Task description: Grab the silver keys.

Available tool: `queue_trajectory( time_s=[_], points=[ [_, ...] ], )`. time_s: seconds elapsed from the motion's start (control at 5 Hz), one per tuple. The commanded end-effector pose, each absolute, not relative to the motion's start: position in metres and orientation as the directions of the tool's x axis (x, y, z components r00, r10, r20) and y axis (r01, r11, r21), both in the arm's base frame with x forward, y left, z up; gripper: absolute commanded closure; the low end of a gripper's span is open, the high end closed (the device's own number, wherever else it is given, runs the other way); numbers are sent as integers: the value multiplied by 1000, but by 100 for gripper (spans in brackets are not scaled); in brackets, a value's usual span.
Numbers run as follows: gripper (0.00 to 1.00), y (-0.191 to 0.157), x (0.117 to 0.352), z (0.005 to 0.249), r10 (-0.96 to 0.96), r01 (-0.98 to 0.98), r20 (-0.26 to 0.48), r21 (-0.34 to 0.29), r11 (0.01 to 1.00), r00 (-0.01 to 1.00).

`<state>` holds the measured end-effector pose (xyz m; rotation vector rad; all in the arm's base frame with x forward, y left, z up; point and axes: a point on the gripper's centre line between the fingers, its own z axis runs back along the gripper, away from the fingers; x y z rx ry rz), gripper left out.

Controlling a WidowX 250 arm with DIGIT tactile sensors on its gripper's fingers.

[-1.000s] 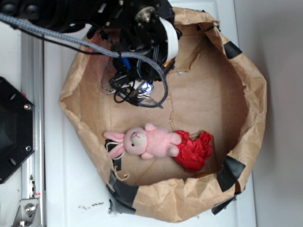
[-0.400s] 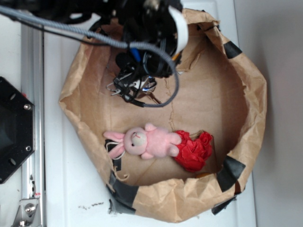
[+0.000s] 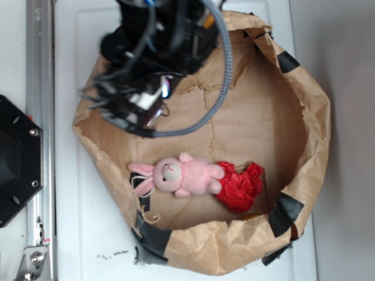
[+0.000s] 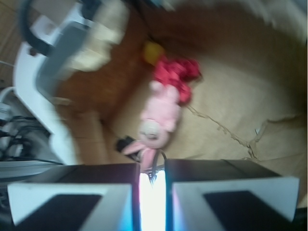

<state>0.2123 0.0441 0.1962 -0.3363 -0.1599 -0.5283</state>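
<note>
From the exterior view, the gripper (image 3: 140, 99) is hanging, motion-blurred, over the upper left part of a brown paper bag (image 3: 316, 117) whose rolled rim is forming a shallow basin on a white table (image 3: 82, 234). Something pale and glinting is showing between its dark fingers, probably the silver keys (image 3: 166, 89), though the blur is smearing the shape. A grey braided cable (image 3: 222, 76) is looping down from the arm across the bag floor. Nearer the bottom of the basin, a pink plush bunny (image 3: 176, 175) is lying on its back, its feet touching a crumpled red cloth (image 3: 240, 186) to its right.

From the wrist view, the two fingers are sitting close together along the bottom edge, with a bright narrow strip between them and a thin wire ring of the silver keys (image 4: 155, 166) poking up out of the gap, so the claw is pinching the keys. Beyond, the bunny (image 4: 161, 118) is lying on the brown paper, the red cloth (image 4: 175, 74) just past it.
</note>
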Motion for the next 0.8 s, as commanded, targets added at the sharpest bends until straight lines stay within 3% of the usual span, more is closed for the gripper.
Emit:
queue_trajectory(
  time_s=[0.0,0.4,0.6],
  points=[
    [100,50,228,203,-373,407,220,-134,904,901],
    [100,49,244,198,-299,314,147,-91,945,943],
    [100,45,243,199,-323,336,151,-76,939,934]
  ],
)
